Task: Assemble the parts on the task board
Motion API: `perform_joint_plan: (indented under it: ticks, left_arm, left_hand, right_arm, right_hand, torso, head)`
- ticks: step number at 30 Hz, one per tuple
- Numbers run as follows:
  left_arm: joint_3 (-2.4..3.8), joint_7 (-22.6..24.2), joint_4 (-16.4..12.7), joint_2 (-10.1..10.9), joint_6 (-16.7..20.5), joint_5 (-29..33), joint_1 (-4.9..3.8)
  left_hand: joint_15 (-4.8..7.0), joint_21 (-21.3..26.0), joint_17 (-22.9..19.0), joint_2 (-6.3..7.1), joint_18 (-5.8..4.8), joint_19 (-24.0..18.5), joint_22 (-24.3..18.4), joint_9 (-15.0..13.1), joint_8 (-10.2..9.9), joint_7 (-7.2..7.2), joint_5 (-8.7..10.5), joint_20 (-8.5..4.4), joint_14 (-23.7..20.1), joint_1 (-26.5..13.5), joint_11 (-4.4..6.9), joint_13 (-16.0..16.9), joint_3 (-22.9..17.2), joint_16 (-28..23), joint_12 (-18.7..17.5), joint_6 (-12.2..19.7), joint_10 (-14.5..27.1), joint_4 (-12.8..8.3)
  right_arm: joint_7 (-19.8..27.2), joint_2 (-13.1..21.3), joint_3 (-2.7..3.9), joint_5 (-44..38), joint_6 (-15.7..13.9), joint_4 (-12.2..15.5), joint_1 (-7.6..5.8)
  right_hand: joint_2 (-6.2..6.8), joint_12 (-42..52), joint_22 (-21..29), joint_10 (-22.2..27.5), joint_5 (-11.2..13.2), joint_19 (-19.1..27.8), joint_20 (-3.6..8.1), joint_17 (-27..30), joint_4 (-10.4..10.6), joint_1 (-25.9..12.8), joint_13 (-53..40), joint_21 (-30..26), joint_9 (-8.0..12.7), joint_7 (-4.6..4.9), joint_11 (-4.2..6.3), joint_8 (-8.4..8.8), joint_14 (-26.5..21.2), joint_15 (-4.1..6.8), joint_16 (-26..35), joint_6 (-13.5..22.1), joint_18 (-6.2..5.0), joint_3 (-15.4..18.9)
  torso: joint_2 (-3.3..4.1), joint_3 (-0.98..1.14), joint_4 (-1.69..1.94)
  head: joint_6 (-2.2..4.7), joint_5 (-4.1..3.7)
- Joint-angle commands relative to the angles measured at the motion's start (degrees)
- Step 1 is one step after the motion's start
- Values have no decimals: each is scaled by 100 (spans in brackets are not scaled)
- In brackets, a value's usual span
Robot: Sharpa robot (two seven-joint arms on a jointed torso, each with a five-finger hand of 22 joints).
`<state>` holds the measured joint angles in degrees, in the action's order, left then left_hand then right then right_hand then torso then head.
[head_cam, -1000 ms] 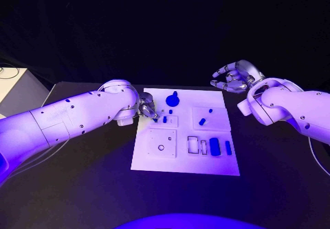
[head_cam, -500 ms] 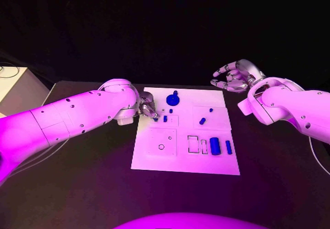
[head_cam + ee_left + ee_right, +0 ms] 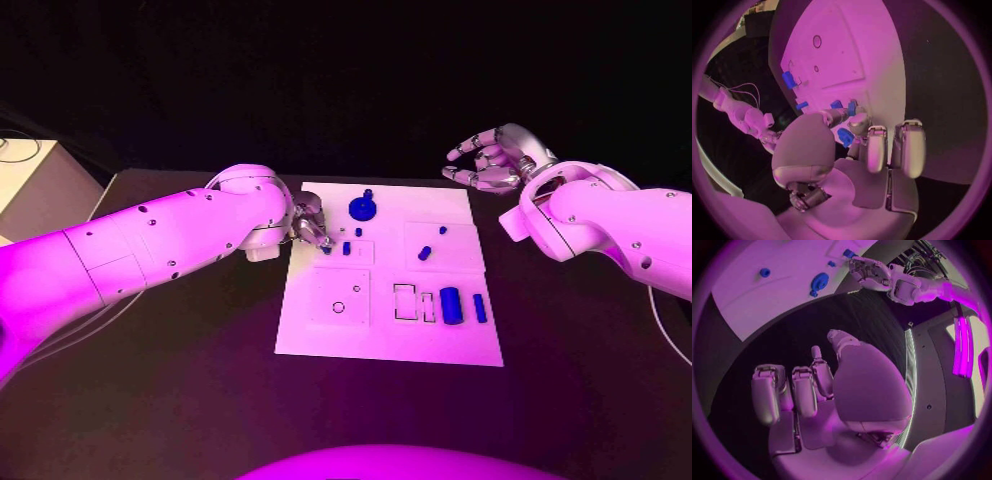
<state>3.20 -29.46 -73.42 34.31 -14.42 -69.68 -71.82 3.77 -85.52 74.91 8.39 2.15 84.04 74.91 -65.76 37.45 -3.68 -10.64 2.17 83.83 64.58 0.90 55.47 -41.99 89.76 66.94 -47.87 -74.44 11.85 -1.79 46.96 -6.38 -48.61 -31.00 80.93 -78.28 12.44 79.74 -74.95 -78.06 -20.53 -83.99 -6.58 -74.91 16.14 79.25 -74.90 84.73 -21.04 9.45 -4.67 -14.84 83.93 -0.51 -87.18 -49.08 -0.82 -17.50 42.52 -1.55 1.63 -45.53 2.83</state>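
A: Where is the task board (image 3: 389,330) found, and what is carried on it?

B: The white board is laid flat in the middle of the black table (image 3: 173,400). A round blue part with a knob (image 3: 362,208) is seen near the board's far edge. A small blue peg (image 3: 424,254) is set toward the right edge, with a tiny blue stud (image 3: 441,230) just beyond it. Two upright blue bars (image 3: 451,306) are placed side by side near the right edge, closer to the near edge, beside two outlined slots (image 3: 405,302). A square plate with a round hole (image 3: 339,300) is seen toward the near left corner.

A: What is being done by the left hand (image 3: 307,226)?

B: It is held over the board's left edge, toward the far corner. In the left wrist view a small blue part (image 3: 845,136) is seen pinched between its thumb and fingertips (image 3: 859,123), while the other fingers are kept curled. Further small blue pieces (image 3: 837,104) are seen on the board just past the fingertips.

A: And the right hand (image 3: 490,160)?

B: It is raised off the table past the board's far right corner, well apart from the parts. Its fingers are spread and loosely curled, and nothing is held in it
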Motion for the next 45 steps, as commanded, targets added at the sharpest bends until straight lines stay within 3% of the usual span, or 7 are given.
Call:
perform_joint_plan:
  ticks: [1, 31, 45]
  left_arm:
    - [-39, -31, -13, 1, -254, -29, 57]
    - [-39, -20, -51, 28, -162, -75, 80]
    - [-45, -29, -16, 23, -239, -54, 79]
  left_hand:
    - [38, -38, 1509, -52, -40, 162, 835, -2, 4, 41, -19, -27, 617, -17, 9, -4, -971, 24, 27, -10, -48, -933]
    - [37, -46, 1509, -48, -43, 171, 849, -12, 6, 39, -14, -28, 617, -41, 8, 5, -999, 24, 33, -17, -61, -963]
    - [59, -33, 1509, 172, -40, 164, 838, 54, -107, 89, 9, -28, 617, -458, 35, -16, -719, 24, 19, -78, -55, -812]
  right_arm:
    - [22, 0, 1, -35, 78, 3, 2]
    - [32, -7, 1, -35, 84, -8, 12]
    - [35, -3, 1, -36, 87, -10, 16]
  right_hand:
    - [36, -37, -1151, 28, -21, -361, 50, -901, 6, -32, -307, -29, -7, 8, 1, -32, 445, 26, 18, 31, -51, -41]
    - [36, -37, -1151, 28, -21, -361, 50, -901, 6, -32, -307, -29, -7, 8, 1, -32, 445, 26, 18, 31, -51, -41]
    - [42, -44, -1141, 31, -23, -356, 53, -888, 4, -43, -295, -47, -10, 6, 3, -41, 443, 29, 27, 36, -55, -57]
  torso:
    - [-1, -2, 2]
    - [-3, 0, 10]
    - [-1, 5, -1]
  head:
    - [0, -1]
    - [-36, 3]
    - [-44, 17]
